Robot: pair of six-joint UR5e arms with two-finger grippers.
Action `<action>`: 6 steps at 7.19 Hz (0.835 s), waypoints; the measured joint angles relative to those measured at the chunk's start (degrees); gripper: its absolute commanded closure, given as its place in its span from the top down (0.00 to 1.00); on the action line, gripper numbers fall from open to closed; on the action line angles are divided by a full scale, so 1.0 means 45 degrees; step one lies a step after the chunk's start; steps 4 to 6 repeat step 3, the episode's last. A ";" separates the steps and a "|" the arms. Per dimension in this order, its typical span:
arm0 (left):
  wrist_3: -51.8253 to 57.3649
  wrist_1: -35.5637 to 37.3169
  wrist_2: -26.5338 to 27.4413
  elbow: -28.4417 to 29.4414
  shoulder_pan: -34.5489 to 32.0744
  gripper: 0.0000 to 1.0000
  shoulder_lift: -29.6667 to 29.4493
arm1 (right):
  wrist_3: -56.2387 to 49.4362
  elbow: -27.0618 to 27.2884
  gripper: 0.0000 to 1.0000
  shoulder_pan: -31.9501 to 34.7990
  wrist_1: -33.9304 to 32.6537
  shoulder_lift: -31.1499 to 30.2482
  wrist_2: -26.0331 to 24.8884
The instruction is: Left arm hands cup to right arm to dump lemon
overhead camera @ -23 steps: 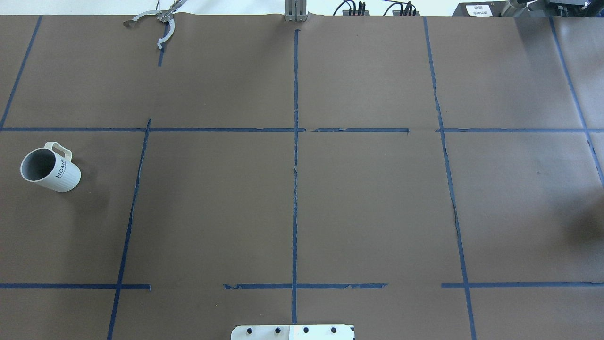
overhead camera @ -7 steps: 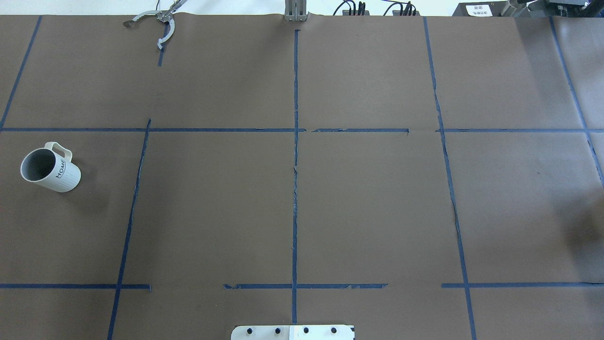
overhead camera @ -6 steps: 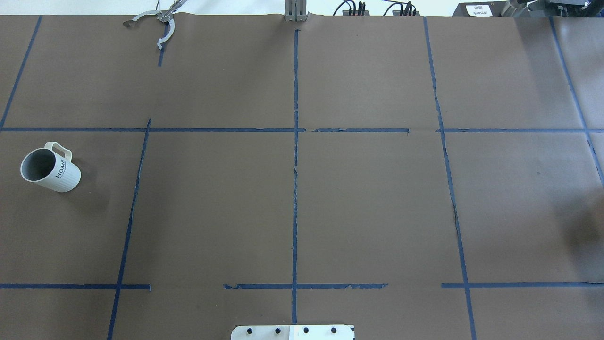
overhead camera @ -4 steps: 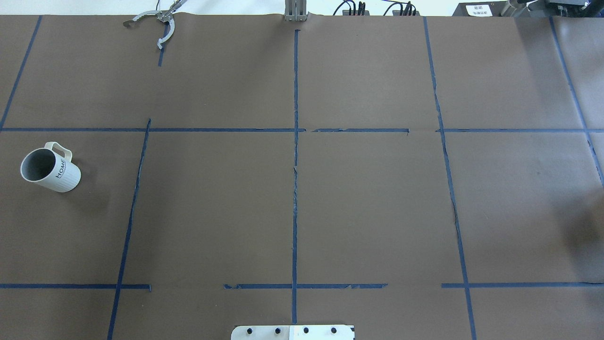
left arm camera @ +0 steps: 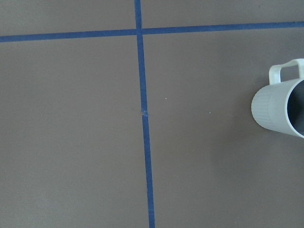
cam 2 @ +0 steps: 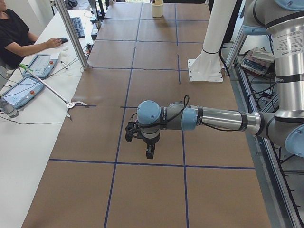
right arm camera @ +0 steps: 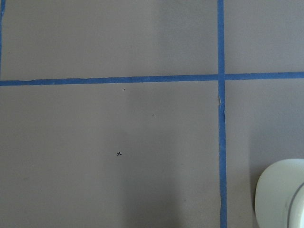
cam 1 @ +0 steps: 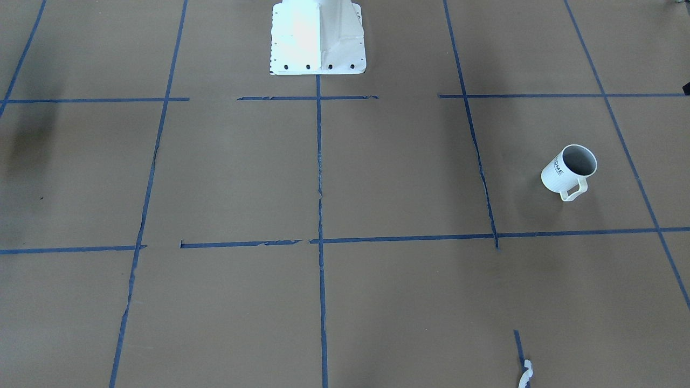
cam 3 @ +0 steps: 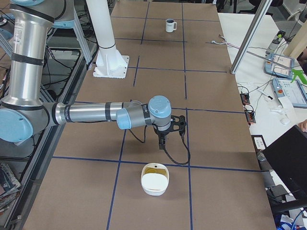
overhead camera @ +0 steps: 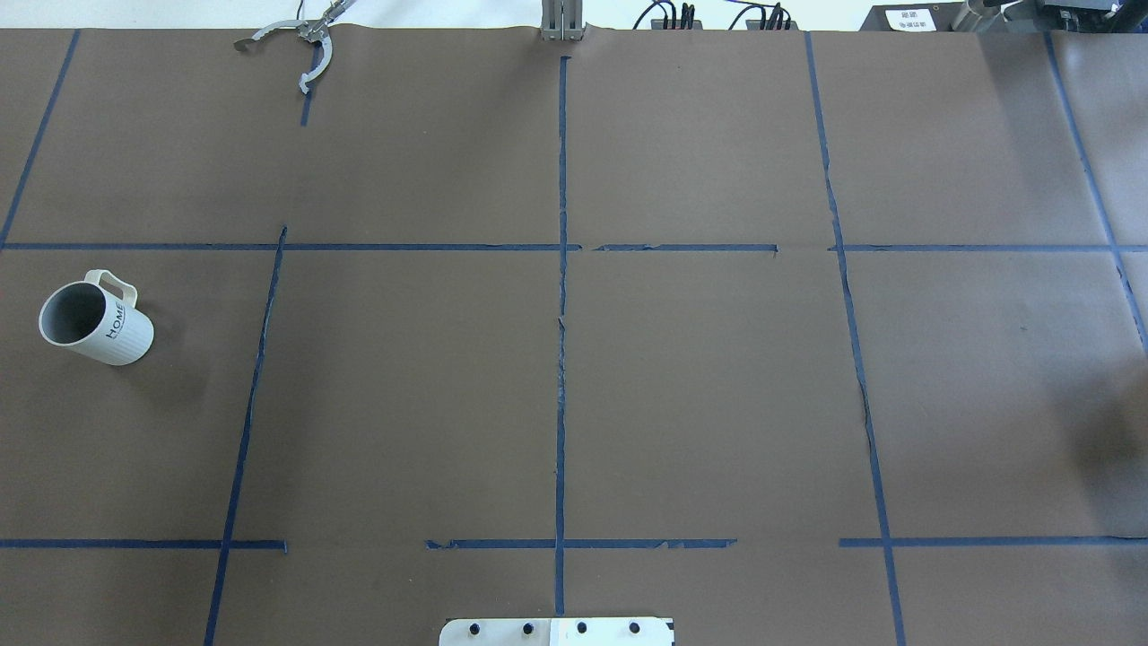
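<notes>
The cup [overhead camera: 94, 318] stands upright at the table's left end, handle toward the far side. It also shows in the front view [cam 1: 568, 171], the right view [cam 3: 170, 25] and the left wrist view [left arm camera: 280, 107]; its inside looks grey. The left arm [cam 2: 218, 118] reaches over that area. Its left gripper [cam 2: 149, 153] points down; I cannot tell if it is open. The right arm [cam 3: 91, 113] holds the right gripper [cam 3: 162, 142] above the table, state unclear. A yellow piece, seemingly the lemon [cam 3: 154, 169], lies in a white bowl [cam 3: 154, 182].
The white bowl also shows in the right wrist view [right arm camera: 280, 194] and far off in the left view [cam 2: 157, 8]. A grey grabber tool [overhead camera: 305, 49] lies at the far edge. The robot's white base [cam 1: 318, 35] stands mid-table. An operator [cam 2: 14, 33] sits beside the table.
</notes>
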 measured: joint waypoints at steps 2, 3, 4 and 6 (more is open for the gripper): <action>0.0001 0.0011 0.0014 -0.0643 0.0025 1.00 0.0440 | 0.0009 0.0109 1.00 -0.0002 0.0021 -0.0293 0.0027; 0.0002 0.0013 0.0023 -0.0838 0.0025 1.00 0.0479 | 0.0013 0.0141 1.00 -0.0011 0.0028 -0.0346 0.0058; 0.0002 0.0013 0.0023 -0.0838 0.0025 1.00 0.0479 | 0.0013 0.0141 1.00 -0.0011 0.0028 -0.0346 0.0058; 0.0002 0.0013 0.0023 -0.0838 0.0025 1.00 0.0479 | 0.0013 0.0141 1.00 -0.0011 0.0028 -0.0346 0.0058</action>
